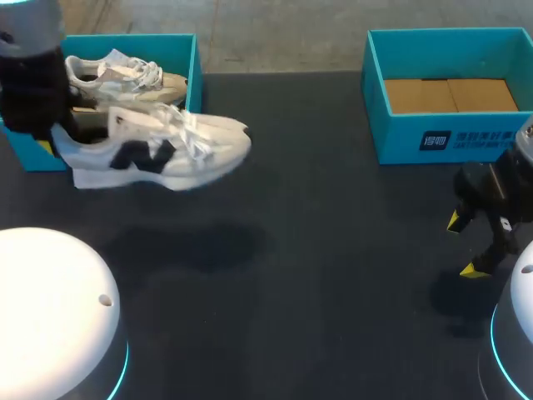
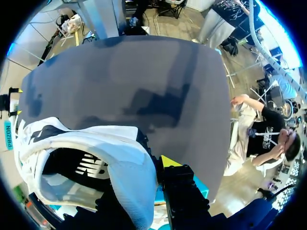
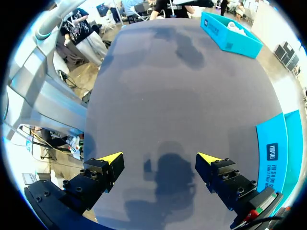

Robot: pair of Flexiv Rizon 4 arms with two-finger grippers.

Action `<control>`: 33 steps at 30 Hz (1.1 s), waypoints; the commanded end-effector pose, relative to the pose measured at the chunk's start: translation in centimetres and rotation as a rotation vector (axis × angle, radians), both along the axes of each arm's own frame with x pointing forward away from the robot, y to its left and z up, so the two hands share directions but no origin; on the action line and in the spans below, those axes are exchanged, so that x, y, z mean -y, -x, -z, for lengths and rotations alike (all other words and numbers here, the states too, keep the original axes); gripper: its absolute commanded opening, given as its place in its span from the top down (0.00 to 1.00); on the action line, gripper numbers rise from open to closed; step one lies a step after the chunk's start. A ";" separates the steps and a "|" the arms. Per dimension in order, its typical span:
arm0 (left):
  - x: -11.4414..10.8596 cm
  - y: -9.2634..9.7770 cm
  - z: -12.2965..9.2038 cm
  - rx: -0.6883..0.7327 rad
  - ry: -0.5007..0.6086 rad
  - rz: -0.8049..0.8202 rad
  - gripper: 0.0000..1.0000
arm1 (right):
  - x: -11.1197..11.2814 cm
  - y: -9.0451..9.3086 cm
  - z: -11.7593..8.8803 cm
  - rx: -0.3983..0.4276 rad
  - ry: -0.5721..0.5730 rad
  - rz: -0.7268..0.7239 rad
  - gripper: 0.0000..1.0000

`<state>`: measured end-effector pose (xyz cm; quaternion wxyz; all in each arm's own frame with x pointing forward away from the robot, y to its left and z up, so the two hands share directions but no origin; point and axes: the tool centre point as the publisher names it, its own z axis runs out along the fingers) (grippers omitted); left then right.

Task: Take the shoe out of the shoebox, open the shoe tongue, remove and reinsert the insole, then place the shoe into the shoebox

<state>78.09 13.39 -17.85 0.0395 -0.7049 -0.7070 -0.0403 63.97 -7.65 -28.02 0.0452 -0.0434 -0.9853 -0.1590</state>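
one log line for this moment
left gripper shut on shoe, held above table | right gripper open, empty | second shoe in left shoebox

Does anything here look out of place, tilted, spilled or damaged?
Nothing looks damaged or spilled. One thing stands out: the white sneaker with a dark side logo is not resting anywhere; the left gripper holds it by the heel above the black table, beside the open teal cardboard shoebox.
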 end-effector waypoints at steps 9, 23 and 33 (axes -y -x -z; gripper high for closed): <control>3.5 1.7 0.9 0.042 -0.075 -0.020 1.00 | 0.0 0.1 0.1 0.002 0.003 0.002 0.00; 3.5 1.7 0.9 0.042 -0.075 -0.020 1.00 | 0.0 0.1 0.1 0.002 0.003 0.002 0.00; 7.2 6.7 4.4 -0.058 -0.075 -0.042 1.00 | 0.0 0.1 0.1 0.002 0.003 0.002 0.00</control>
